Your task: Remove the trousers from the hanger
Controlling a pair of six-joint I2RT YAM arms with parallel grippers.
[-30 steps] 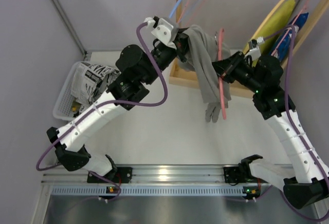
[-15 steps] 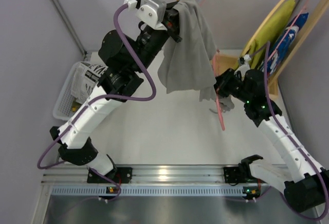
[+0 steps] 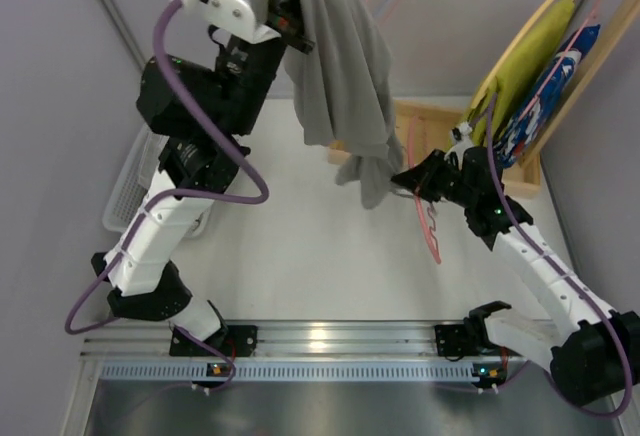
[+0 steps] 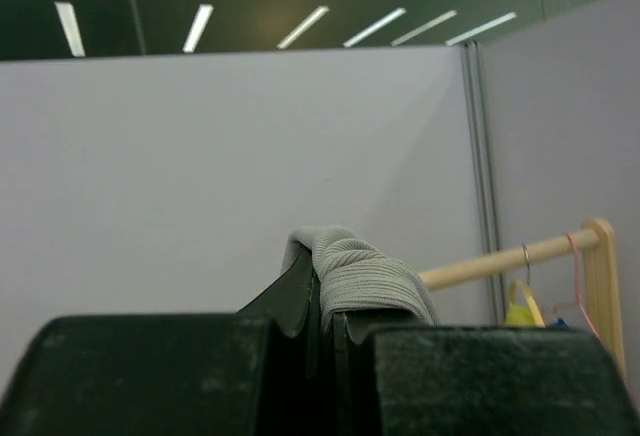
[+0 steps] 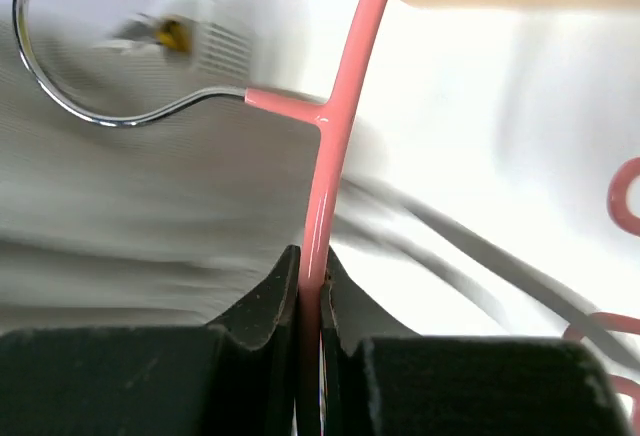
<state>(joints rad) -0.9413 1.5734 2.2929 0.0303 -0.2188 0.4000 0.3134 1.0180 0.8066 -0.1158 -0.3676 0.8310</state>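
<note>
The left gripper (image 4: 322,306) is clenched on a bunched fold of the plain grey-taupe soft fabric trousers (image 4: 355,274), and the cloth bulges above the closed jaws in the left wrist view. The right gripper (image 5: 310,261) is shut tight on the thin pink wire clothes hanger (image 5: 338,106), just below where the metal hook branches off toward the upper left of that frame.

From above, the left gripper (image 3: 297,11) sits at top centre. The trousers (image 3: 340,76) hang from it as one long drape running down and slightly right to a narrow tail near mid-frame. That tail ends just beside the right gripper (image 3: 408,181), which holds the hanger (image 3: 428,228) right of centre, its long axis roughly top to bottom. I cannot tell whether the tail touches or loops the wire. The move likely turns on that gap: the cloth must go up and left while the hanger stays lower right.
</note>
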